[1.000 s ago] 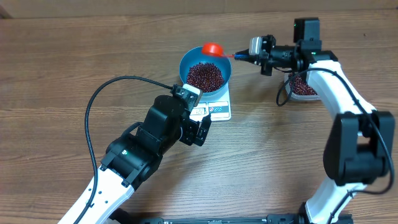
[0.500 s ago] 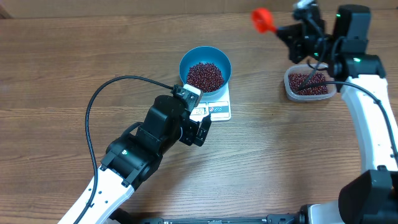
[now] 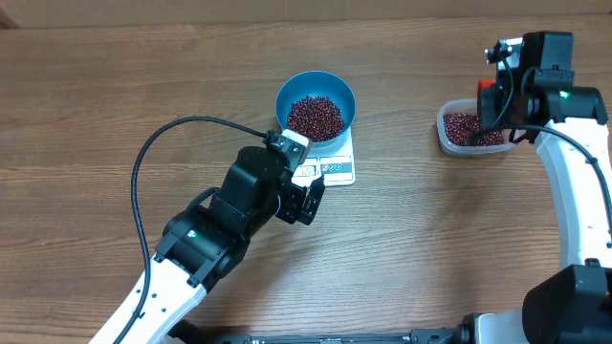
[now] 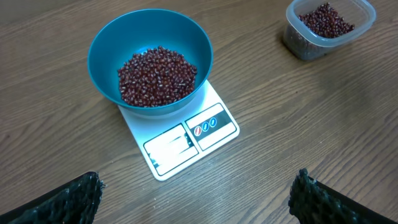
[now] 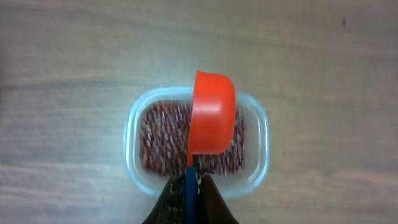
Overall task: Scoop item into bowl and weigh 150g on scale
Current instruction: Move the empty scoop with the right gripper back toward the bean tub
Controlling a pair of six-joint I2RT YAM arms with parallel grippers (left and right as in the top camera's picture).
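Nearest the scale [image 4: 186, 140], on its display side, the left tool [image 4: 194, 200] hangs released, fingers spread wide and gripping nothing. A dip or forward nudge from there would likely press or shove the scale and spoil the reading. On the scale sits the bowl [image 4: 102, 50], already holding a good heap of beans [image 4: 155, 74], so one overfull scoop could overshoot the weight or scatter beans over the rim. Well to the right of the scale, the right tool [image 5: 189, 202] is clenched on the handle of the red scoop [image 5: 211, 118], above the clear tub [image 5: 262, 146]. Digging hard could slide or tip that light tub. Between scale and tub the desk [image 4: 298, 124] lies bare, leaving a free carrying path. The bowl hides the scale's far half.
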